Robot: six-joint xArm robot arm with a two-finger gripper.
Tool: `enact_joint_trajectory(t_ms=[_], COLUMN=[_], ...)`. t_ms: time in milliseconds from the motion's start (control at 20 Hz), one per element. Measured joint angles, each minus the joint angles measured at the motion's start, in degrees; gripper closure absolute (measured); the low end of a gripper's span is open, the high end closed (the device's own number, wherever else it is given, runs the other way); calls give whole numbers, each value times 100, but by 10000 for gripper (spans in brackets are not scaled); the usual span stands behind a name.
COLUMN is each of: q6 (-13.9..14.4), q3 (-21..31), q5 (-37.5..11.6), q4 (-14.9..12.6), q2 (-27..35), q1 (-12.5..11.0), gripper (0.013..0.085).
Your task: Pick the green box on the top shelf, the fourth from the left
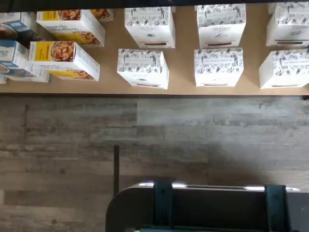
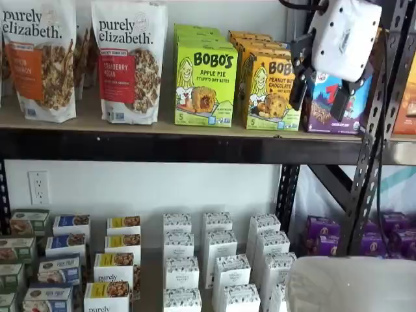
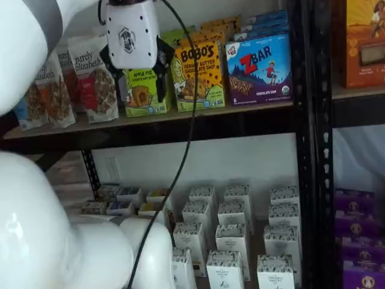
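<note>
The green box (image 2: 205, 84), a lime Bobo's Apple Pie carton, stands on the top shelf (image 2: 162, 146) between a granola bag and a yellow-orange Bobo's carton. In a shelf view the green box (image 3: 144, 91) is partly hidden behind my gripper's white body, above the shelf's black beam (image 3: 180, 123). My gripper (image 2: 326, 91) hangs in front of the shelf and is open and empty, with a plain gap between its black fingers (image 2: 300, 71). It also shows in a shelf view (image 3: 135, 71). The wrist view shows neither the box nor the fingers.
Purely Elizabeth granola bags (image 2: 130, 62), the yellow-orange Bobo's carton (image 2: 273, 91) and a blue ZBar carton (image 3: 260, 60) share the top shelf. Black uprights (image 3: 307, 120) stand at the right. Small white cartons (image 1: 143, 67) fill the lower level. A dark mount with teal brackets (image 1: 164, 205) shows in the wrist view.
</note>
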Motion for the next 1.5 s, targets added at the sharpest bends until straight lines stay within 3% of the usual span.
enact_joint_trajectory(t_ms=[300,600,1000,1500], q6=[175,484,960,1380], q3=[96,112,37,-239], q5=[-256,-661,-1135,-1791], q4=[-101,-233,-464,-891], q2=[-42,46,436,1220], q1=[244,641,1217,1719], gripper=[130,130,130,130])
